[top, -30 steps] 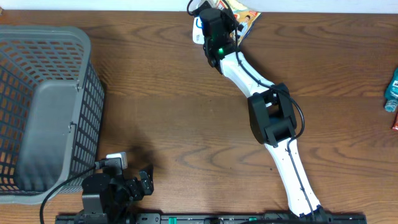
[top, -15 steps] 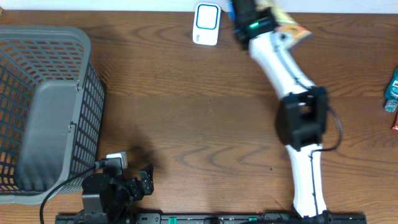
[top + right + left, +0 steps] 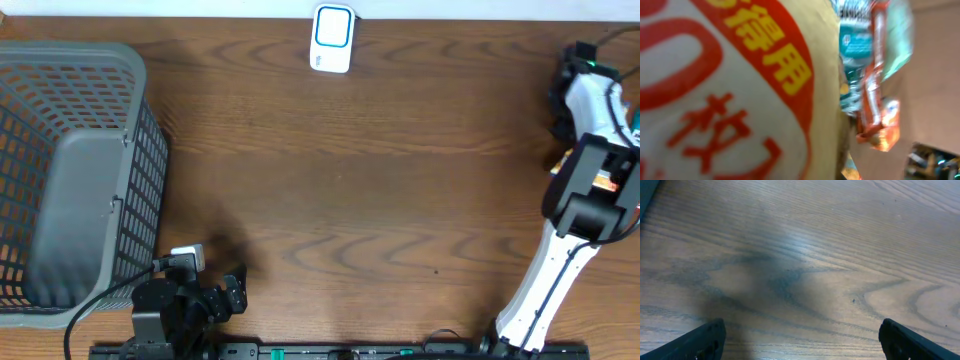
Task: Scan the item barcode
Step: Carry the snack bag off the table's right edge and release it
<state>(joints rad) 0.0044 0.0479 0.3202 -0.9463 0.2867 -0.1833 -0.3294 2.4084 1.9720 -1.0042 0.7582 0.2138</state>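
Brown wood-grain desk (image 3: 330,180): one. Held on and over it:

- Packet, flat, white with red print, yellow characters and a tan edge (image 3: 715,100): one. This is the task's item. It fills the right wrist view, pressed close to the camera, so it sits at the far right edge of the desk, well apart from the scanner. The overhead view shows only part of it.
- Scanner, small white rounded block with a blue-outlined face (image 3: 332,38): one, at the middle of the back edge.
- Basket, grey plastic mesh (image 3: 150,150): one, at the left.
- Right tool (image 3: 566,85): one. It is closed right down and, judging by the packet against its camera, pinches the packet.
- Left tool (image 3: 800,340): one. It is spread wide over bare wood at the near left and holds nothing.
- Other goods behind the packet: teal-labelled item (image 3: 860,45), one; orange-red packet (image 3: 880,115), one. Both are blurred, so there may be more.

Hazards, as judged:
- No barcode can be seen on the packet. It may have passed the scanner with the wrong face towards it and not been read.
- A thin pinch on a limp packet may let it slip or fold as it is put down.
- The other goods lie just beside the packet, so a swing there could knock them.
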